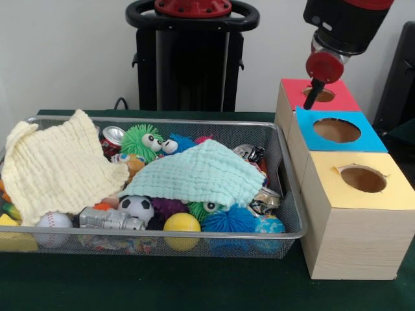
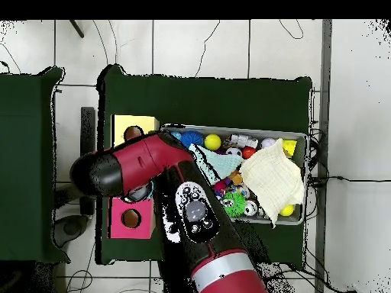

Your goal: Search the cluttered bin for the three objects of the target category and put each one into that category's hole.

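Observation:
My gripper (image 1: 312, 97) hangs near the edge where the red-topped and blue-topped boxes meet, and only its slim dark tip shows. Nothing can be seen held in it. The wire bin (image 1: 162, 230) is full of small things: a soccer ball (image 1: 137, 207), a baseball (image 1: 53, 221), a yellow ball (image 1: 181, 223), a blue spiky ball (image 1: 228, 220), green fuzzy toys (image 1: 141, 140) and drink cans (image 1: 113, 137). A yellow cloth (image 1: 58, 167) and a mint cloth (image 1: 201, 172) cover much of it. In the overhead view the arm (image 2: 145, 164) hides the gripper.
Three wooden boxes stand in a row beside the bin: the red-topped one, a blue-topped one (image 1: 364, 139) and a yellow-topped one (image 1: 337, 188), each with a round hole. From above, the yellow box (image 2: 122, 126) and red box (image 2: 114, 221) show, and the bin (image 2: 244, 128) lies beside them.

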Robot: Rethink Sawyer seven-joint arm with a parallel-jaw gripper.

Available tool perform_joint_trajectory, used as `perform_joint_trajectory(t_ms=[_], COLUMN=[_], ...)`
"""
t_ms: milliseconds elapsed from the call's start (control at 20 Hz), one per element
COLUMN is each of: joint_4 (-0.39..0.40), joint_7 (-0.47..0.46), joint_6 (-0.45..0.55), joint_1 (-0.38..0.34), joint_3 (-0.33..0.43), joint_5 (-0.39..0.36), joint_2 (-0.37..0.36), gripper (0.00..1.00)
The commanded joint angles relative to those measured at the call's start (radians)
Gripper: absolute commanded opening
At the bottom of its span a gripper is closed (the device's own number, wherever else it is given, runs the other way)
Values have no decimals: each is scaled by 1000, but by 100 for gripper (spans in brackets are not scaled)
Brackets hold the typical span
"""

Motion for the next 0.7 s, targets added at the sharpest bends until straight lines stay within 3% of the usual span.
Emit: perform_joint_trajectory(t_ms=[50, 400, 700], joint_4=[-42, -41, -26], joint_7=[-19, -6, 23], joint_6=[137, 116, -48], joint_1=[-13, -25, -45], joint_3=[-46, -44, -41], joint_5=[-80, -113, -153], joint_2=[3, -3, -23], gripper=[100, 100, 100])
